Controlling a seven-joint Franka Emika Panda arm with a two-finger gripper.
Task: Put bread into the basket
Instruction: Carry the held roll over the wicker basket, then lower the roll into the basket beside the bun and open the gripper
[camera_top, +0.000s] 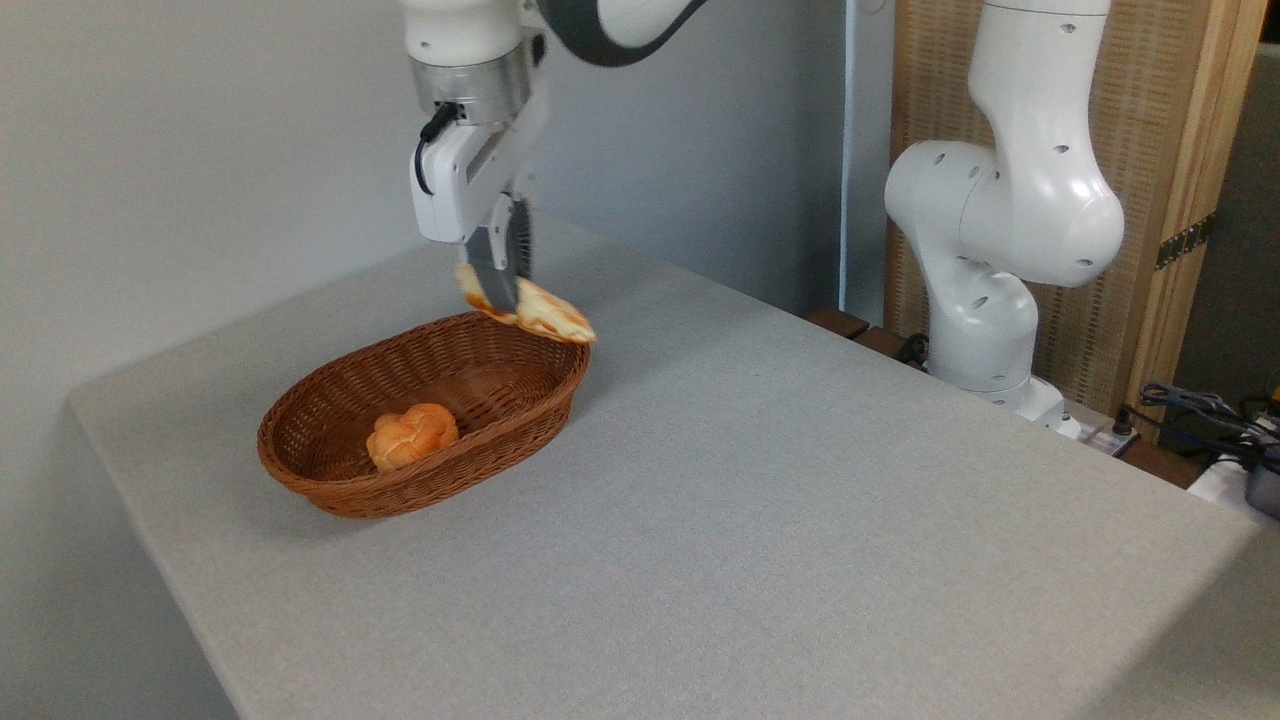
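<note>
The pincer (503, 292) is pointing down over the far end of the basket (330, 490), its two dark fingers (492, 270) drawn in close and clamping the bread (545, 312) between them. The loaf is hanging crosswise in the grip, tilted, with its pale left tip poking out beside the near finger and its longer golden-orange right end sloping down past the basket's far rim. That lower end is appearing to sit right at the braided rim, though whether it is touching the wicker cannot be told. The bread is therefore sitting above the rim, not down inside the basket.

Inside the basket, near its front end, a small round orange bun (411, 436) is lying on the woven floor, well apart from the loaf. The basket is resting on the grey table (800, 520), toward its left side. The white arm's base (1000, 250) is standing at the table's far right edge.
</note>
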